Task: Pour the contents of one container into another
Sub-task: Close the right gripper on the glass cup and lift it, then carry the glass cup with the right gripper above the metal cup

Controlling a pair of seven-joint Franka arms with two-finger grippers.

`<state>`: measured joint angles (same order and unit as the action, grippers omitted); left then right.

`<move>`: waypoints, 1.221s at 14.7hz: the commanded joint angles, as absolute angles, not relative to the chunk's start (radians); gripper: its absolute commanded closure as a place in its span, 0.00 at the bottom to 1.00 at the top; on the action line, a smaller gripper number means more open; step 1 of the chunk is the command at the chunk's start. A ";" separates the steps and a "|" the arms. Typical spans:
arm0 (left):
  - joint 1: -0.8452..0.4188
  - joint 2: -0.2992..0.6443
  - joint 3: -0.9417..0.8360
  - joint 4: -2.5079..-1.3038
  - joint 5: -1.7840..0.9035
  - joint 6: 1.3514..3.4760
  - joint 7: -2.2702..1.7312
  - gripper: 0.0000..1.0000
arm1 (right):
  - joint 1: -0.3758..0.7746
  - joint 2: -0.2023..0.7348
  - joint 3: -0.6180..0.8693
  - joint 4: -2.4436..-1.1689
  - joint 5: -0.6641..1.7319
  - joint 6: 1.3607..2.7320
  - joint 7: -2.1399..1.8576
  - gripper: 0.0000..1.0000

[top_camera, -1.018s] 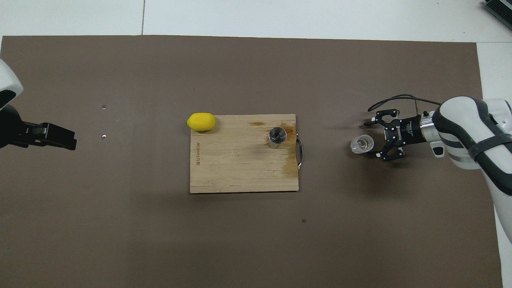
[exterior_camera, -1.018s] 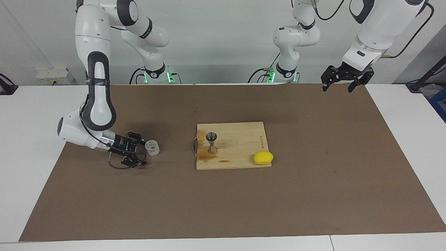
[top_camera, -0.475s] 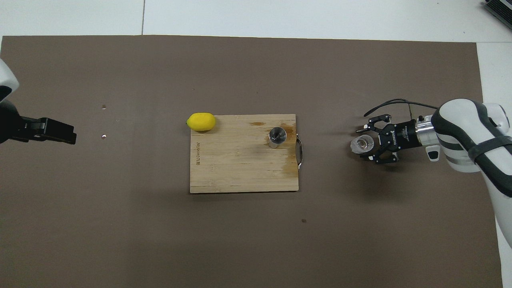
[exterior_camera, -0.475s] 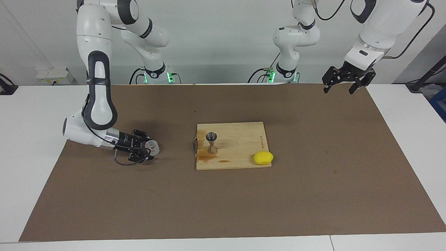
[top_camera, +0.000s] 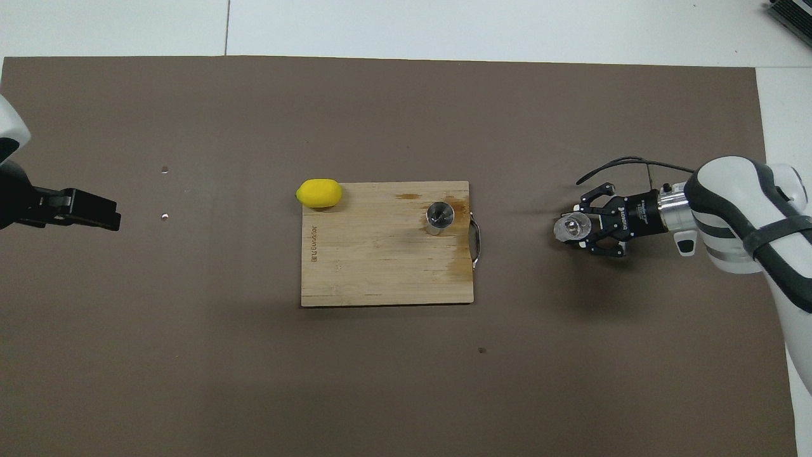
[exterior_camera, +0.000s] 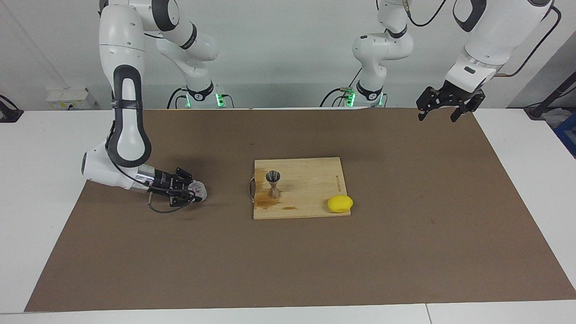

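Clear plastic is clamped in the right claw (exterior_camera: 194, 192): the small cup (exterior_camera: 198, 190) is gripped from the side, low over the brown mat (exterior_camera: 405, 252) at the left of the facing frame, toward the right arm's end of the desk (exterior_camera: 40, 148). Whether its base is touching the mat cannot be told. The steel jigger (exterior_camera: 272, 183), the vessel to be filled, is seen upright on the wooden cutting board (exterior_camera: 310, 180) at frame centre, well apart from the cup. A level carry is judged best, with the cup's lip brought over the jigger's narrow mouth before any tilt, since the target is small and light. A lemon (exterior_camera: 339, 203) is seen at the board's corner, clear of that path. The left claw (exterior_camera: 445, 103) is held spread apart and empty, waiting at upper right.
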<state>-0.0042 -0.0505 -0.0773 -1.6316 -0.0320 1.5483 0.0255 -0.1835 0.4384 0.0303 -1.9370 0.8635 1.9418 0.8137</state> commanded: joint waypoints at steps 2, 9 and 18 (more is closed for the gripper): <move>-0.002 -0.080 -0.075 -1.666 -0.044 1.560 0.026 0.00 | -0.146 0.382 0.032 -1.960 0.897 1.944 0.834 1.00; -0.002 -0.080 -0.075 -1.666 -0.044 1.560 0.026 0.00 | 0.021 0.311 0.034 -1.925 0.897 2.092 1.124 1.00; -0.002 -0.080 -0.075 -1.666 -0.044 1.560 0.026 0.00 | 0.161 0.301 0.026 -1.833 0.856 2.160 1.338 1.00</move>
